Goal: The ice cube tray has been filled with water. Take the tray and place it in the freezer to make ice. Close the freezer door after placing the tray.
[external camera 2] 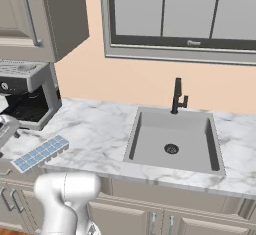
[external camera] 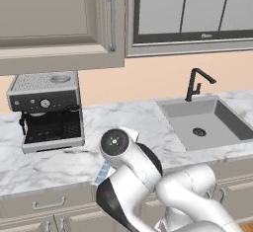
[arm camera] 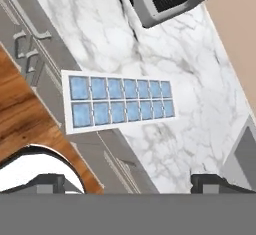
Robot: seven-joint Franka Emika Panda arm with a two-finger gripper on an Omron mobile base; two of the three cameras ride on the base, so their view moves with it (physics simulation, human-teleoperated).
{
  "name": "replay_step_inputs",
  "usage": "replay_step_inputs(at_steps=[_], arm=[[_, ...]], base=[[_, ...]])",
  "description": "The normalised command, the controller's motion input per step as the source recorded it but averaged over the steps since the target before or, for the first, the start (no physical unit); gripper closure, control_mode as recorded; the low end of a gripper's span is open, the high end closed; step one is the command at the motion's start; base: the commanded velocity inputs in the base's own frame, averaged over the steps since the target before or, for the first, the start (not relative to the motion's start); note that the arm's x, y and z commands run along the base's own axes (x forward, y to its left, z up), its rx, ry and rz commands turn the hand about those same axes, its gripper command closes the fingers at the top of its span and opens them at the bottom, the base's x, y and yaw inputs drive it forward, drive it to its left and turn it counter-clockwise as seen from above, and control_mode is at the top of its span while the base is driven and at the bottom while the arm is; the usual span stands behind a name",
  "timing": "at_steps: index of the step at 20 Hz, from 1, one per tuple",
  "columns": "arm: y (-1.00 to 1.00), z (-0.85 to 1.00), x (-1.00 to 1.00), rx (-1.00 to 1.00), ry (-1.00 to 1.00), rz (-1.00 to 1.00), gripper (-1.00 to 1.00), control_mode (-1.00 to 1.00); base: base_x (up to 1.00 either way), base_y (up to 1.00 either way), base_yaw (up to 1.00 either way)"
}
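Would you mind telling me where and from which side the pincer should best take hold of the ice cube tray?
Probably across the short width, at the overhanging end of the ice cube tray, coming from the front. It lies flat on the marble counter at the front edge, one end jutting past it, cells full of water, so a level grip should limit spilling. The pincer hangs open above it.

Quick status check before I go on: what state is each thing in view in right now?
ice cube tray: flat on the counter, one end overhanging the front edge, not gripped
water: filling the cells
tool: open, above the tray, holding nothing
coffee machine: upright at the back of the counter
sink: empty basin
faucet: no water running
upper cabinet: door closed
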Motion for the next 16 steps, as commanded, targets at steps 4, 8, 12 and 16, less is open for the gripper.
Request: replay_step_inputs(at_steps=[4,8,12,16], arm=[[0.27,-0.16,-0.28,-0.20,-0.08,0.10,-1.00,-1.00],[0.08,-0.26,-0.28,-0.19,-0.12,0.02,-1.00,-1.00],[0.08,-0.34,-0.25,-0.17,-0.18,0.00,-1.00,-1.00],[0.02,-0.33,-0.09,-0.14,-0.16,0.00,-1.00,-1.00]], base=[[0.00,0.00,0.00],[0.00,0.00,0.00],[0.00,0.00,0.00],[0.00,0.00,0.00]])
